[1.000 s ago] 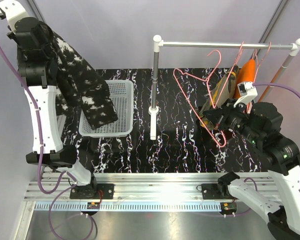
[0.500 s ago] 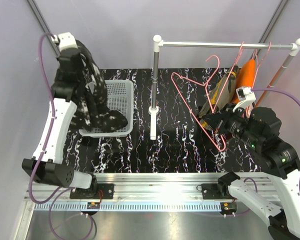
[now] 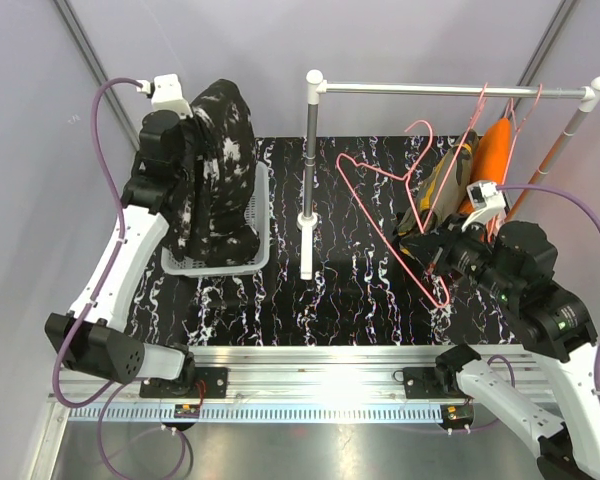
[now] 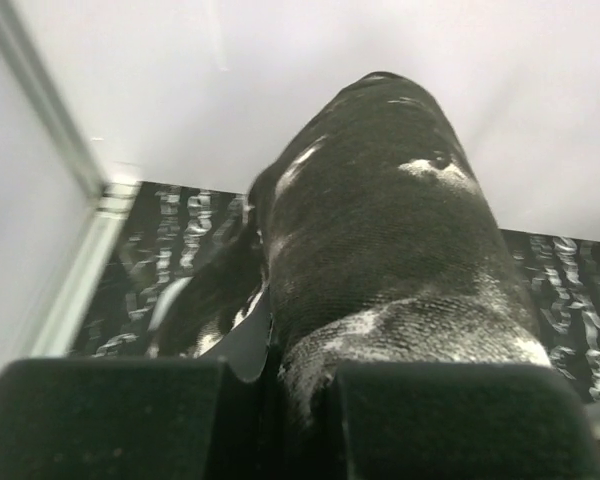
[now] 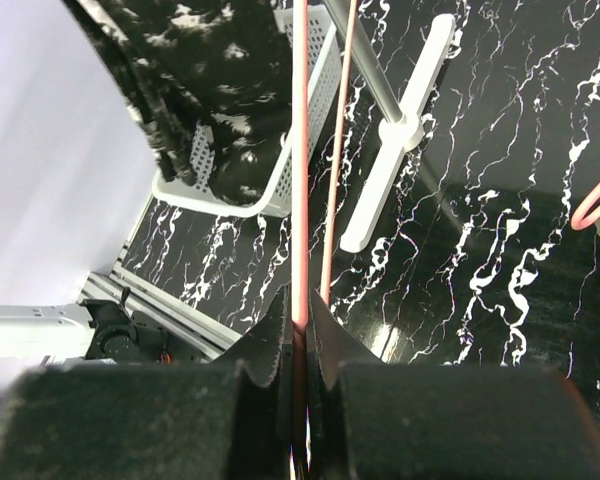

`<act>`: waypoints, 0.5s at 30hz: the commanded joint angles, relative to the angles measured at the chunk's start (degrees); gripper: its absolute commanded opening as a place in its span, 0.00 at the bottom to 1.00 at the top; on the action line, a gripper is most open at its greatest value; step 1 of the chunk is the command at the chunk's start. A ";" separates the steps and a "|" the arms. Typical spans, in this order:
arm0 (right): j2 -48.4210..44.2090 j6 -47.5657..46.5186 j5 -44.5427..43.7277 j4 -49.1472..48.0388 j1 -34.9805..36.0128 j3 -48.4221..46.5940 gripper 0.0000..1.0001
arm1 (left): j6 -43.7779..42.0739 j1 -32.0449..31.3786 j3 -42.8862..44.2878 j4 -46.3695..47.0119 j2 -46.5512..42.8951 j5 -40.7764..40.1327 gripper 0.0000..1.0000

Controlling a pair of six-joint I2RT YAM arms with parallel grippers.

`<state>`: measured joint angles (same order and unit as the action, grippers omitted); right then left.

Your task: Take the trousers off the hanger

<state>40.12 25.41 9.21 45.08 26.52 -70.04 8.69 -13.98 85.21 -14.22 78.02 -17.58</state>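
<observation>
- Black trousers (image 3: 218, 170) with white splotches hung at the far left, draped down into the white basket (image 3: 256, 245).
- Clothes rail (image 3: 450, 90) spanned the far side from centre to right.
- Pink hanger (image 3: 380, 195), bare and tilted, stood right of centre with its hook below the rail.
- Camouflage trousers (image 3: 442, 180) hung from the rail's right end, with the orange trousers (image 3: 493, 148) just beside them on the right.
- Left gripper (image 4: 302, 375) had its jaws clamped on the black trousers' cloth.
- Right gripper (image 5: 300, 335) had its jaws pinched on the pink hanger's wire.
</observation>
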 commanded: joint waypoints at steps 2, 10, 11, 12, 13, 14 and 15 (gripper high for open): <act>-0.83 -0.80 1.60 -3.16 0.19 0.43 0.00 | 7.12 -0.08 -1.89 12.46 -2.17 8.09 0.00; -2.50 -0.89 2.13 -3.42 0.20 2.10 0.00 | 18.09 0.00 -20.06 23.61 -8.84 14.50 0.00; -2.41 -0.80 2.30 -3.68 0.20 2.10 0.00 | 19.86 -0.08 -20.87 23.88 -9.11 16.07 0.00; -2.41 -0.71 2.65 -3.77 0.20 2.28 0.00 | 21.36 0.26 -21.74 24.84 -9.37 16.79 0.00; -2.41 -0.54 2.91 -3.95 0.20 2.36 0.00 | 24.24 0.27 -24.01 25.11 -10.25 16.71 0.00; -2.67 -0.36 3.09 -4.38 0.11 2.45 0.00 | 25.92 0.35 -25.52 25.73 -10.78 16.62 0.00; -2.94 -0.27 3.27 -4.56 0.11 2.63 0.00 | 27.16 0.44 -27.36 27.38 -11.30 16.79 0.00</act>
<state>37.71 25.43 10.74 44.66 26.52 -67.72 27.46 -13.91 60.10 1.34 70.70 -4.01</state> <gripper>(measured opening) 0.052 0.061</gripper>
